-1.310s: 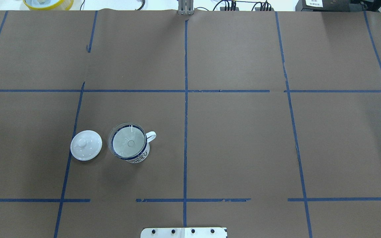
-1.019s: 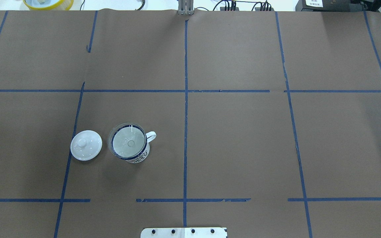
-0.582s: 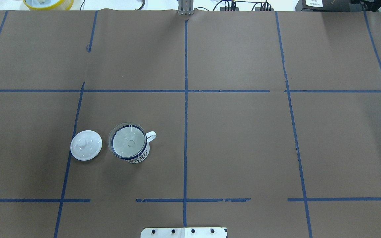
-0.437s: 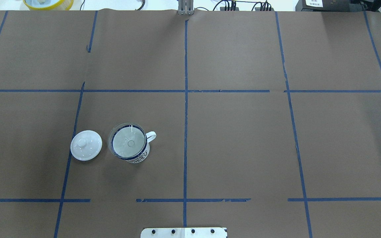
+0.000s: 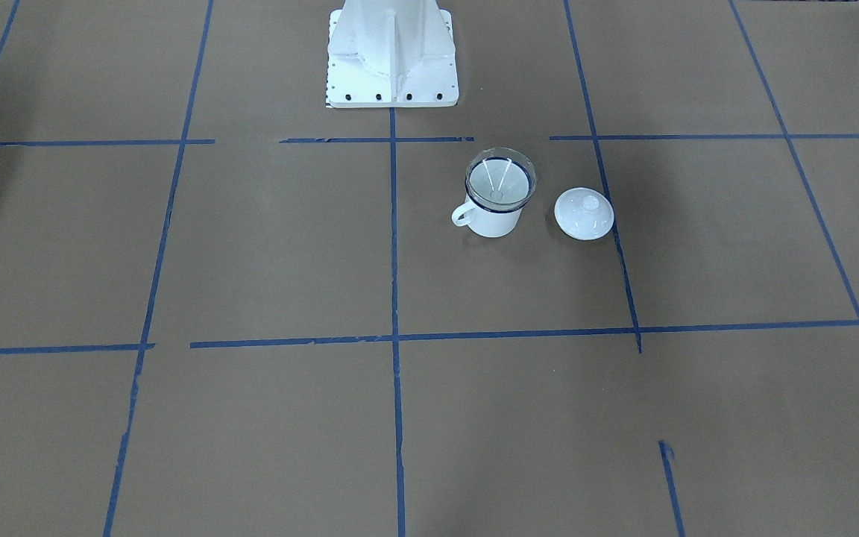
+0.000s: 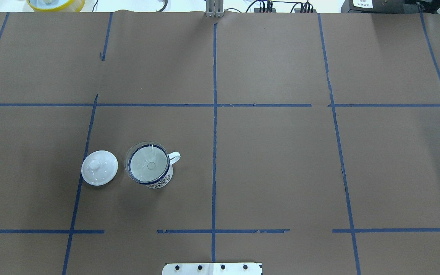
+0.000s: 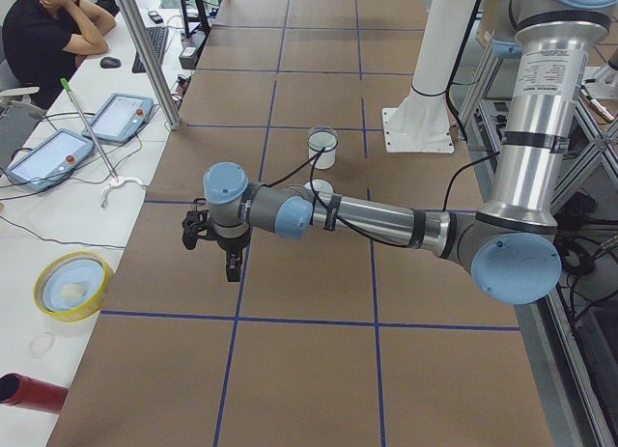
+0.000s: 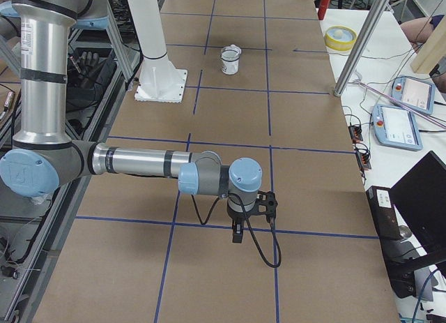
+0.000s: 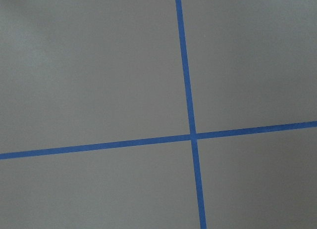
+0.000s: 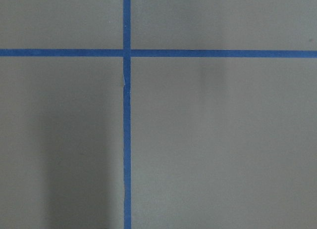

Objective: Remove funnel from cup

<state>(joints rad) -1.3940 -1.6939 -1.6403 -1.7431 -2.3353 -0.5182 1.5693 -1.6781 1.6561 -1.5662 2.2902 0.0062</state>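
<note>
Funnel (image 6: 146,164): clear cone seated in cup mouth, rim standing clear above cup's blue rim, spout pointing down inside; sits left of centre on tabletop (image 6: 273,160) in overhead view.
Cup (image 5: 495,212): upright, white, handle toward robot's right; not touched by either arm.
Lid (image 6: 99,167): white, domed, just beside cup on robot's left, apart from it.
Step in hand: reach toward funnel, judged barely begun; funnel not yet lifted.
Doing it well: use left arm, nearer side; come down from above, pinch funnel rim on side away from lid, lift straight up until spout clears cup rim. Thin slick plastic likely to slip, so grip gently; avoid dragging cup or tipping it; steer clear of lid.
Left claw (image 7: 230,265): hangs over bare tabletop, well apart from cup; seen only in side view, opening cannot be told; appears to hold nothing.
Right claw (image 8: 237,234): over bare tabletop, far from cup; opening likewise cannot be told.
</note>
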